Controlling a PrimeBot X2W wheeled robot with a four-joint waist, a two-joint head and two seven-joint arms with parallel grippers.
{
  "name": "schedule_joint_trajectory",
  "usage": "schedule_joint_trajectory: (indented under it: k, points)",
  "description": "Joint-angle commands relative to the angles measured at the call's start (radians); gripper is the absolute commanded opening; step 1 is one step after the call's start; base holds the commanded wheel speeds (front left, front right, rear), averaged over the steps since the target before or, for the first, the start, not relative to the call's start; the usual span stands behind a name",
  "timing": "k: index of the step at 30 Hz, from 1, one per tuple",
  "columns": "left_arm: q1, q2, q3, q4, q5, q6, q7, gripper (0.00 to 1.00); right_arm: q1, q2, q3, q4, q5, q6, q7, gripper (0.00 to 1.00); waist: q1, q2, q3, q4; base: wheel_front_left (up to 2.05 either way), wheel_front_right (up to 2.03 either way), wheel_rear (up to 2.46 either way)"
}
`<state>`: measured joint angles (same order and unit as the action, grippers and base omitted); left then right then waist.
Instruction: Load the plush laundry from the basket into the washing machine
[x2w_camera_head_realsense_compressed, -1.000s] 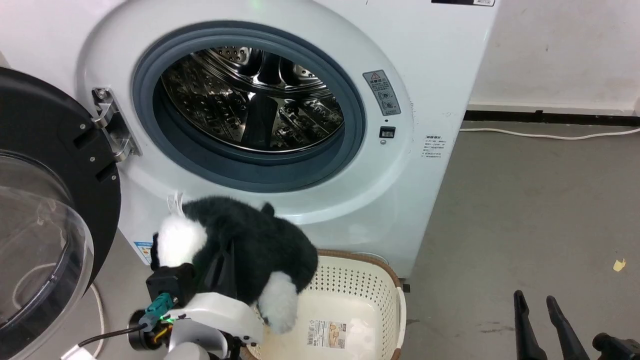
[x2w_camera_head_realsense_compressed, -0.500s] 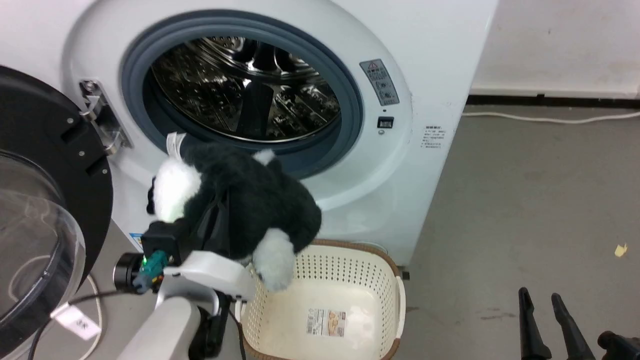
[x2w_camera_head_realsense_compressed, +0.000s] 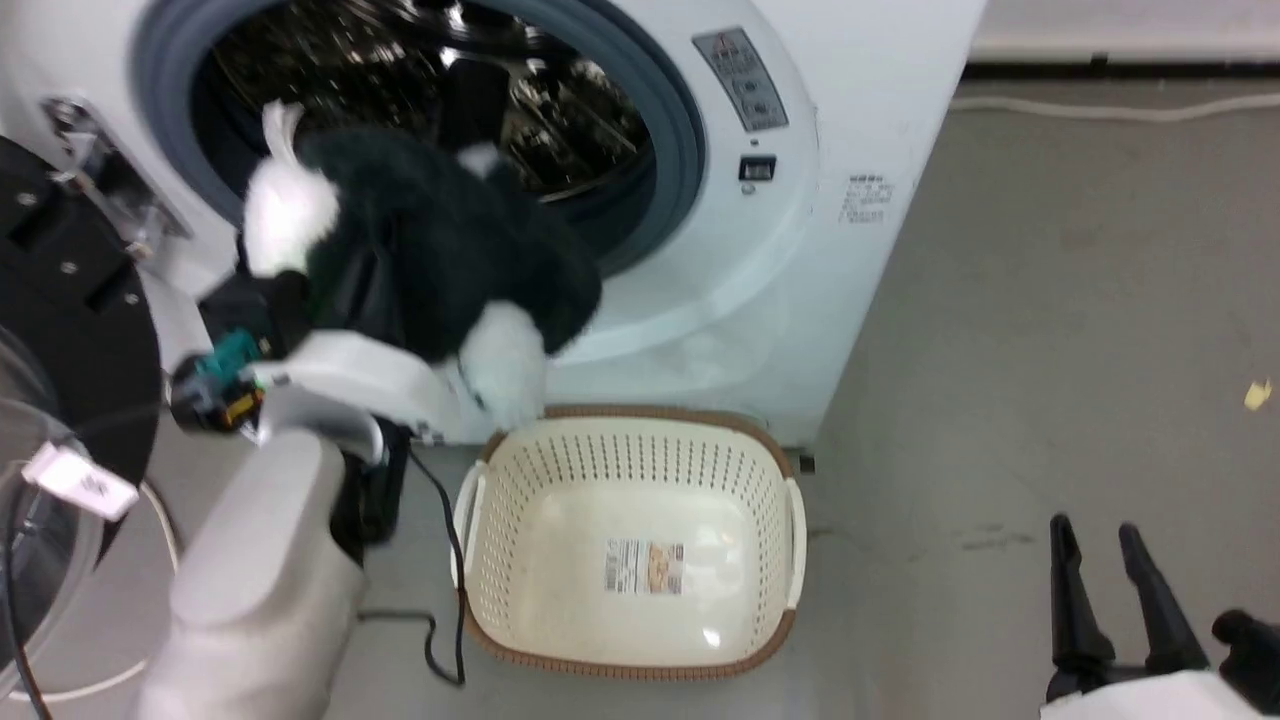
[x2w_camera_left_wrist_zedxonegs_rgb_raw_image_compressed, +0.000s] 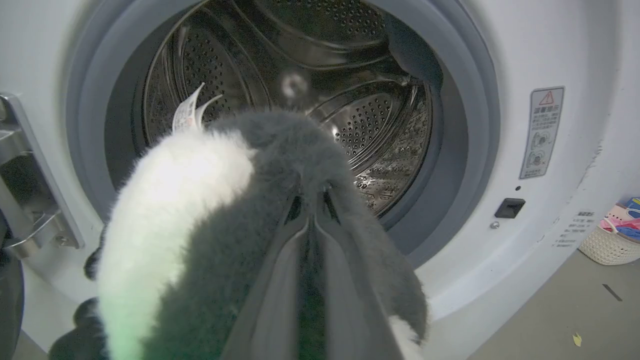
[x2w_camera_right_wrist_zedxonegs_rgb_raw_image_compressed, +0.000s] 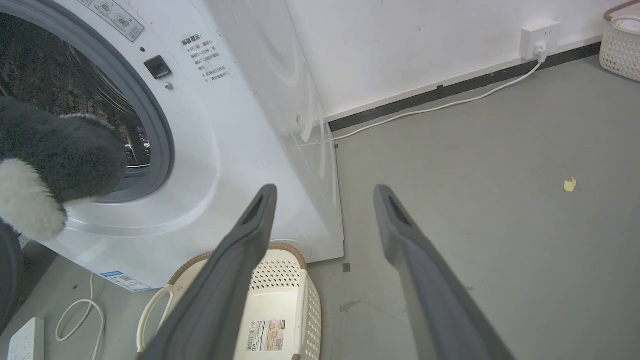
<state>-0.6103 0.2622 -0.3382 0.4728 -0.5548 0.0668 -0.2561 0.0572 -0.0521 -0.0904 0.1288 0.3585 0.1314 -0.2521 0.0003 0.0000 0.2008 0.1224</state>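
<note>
The left gripper, its two dark fingers pinched together deep in the fur, holds the plush laundry up before the open mouth of the washing machine. A second ago the black-and-white bundle hung lower, against the white front panel beneath the opening and over the left edge of the basket. Now it is raised against the grey door seal, its upper end and paper tag set against the shiny steel drum, with one white furry end dangling just above the basket's far rim. The head camera has tipped downward meanwhile, so the machine sits higher in its view and the whole basket shows on the floor, with a paper label on its inside bottom. The right gripper stays where it was at the lower right, fingers spread wide and holding nothing, well apart from the basket.
</note>
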Motion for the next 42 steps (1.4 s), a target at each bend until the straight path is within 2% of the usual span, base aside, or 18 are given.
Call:
schedule_joint_trajectory:
  k: [1, 9, 15, 21, 30, 42]
  points:
    - [-0.051, -0.004, 0.012, 0.018, 0.002, -0.014, -0.006, 0.00, -0.027, 0.002, -0.002, -0.016, -0.010, -0.001, 0.004, 1.00, -0.0003, 0.0000, 0.053, -0.016, 0.00, 0.00, 0.00]
    - [-0.250, 0.017, 0.030, 0.113, -0.006, -0.059, 0.008, 0.00, -0.083, 0.002, -0.008, -0.075, -0.032, -0.001, 0.029, 1.00, -0.0003, 0.0000, 0.189, -0.047, 0.00, 0.00, 0.00]
    - [-0.364, 0.051, 0.045, 0.139, -0.005, -0.069, 0.029, 0.00, -0.111, 0.002, -0.007, -0.108, -0.038, -0.001, 0.036, 1.00, -0.0003, 0.0000, 0.271, -0.068, 0.00, 0.00, 0.00]
    - [-0.486, 0.099, 0.077, 0.144, -0.006, -0.054, 0.047, 0.00, -0.128, 0.002, -0.010, -0.143, -0.044, -0.001, 0.041, 1.00, -0.0003, 0.0000, 0.361, -0.087, 0.00, 0.00, 0.00]
    - [-0.663, 0.151, 0.115, 0.115, 0.003, -0.004, 0.066, 0.00, -0.149, -0.005, -0.022, -0.225, -0.046, -0.001, 0.057, 1.00, -0.0003, 0.0000, 0.501, -0.115, 0.00, 0.00, 0.00]
    - [-0.800, 0.180, 0.128, 0.143, 0.005, 0.004, 0.069, 0.00, -0.150, -0.017, -0.023, -0.284, -0.036, -0.001, 0.064, 1.00, -0.0003, 0.0000, 0.611, -0.129, 0.00, 0.00, 0.00]
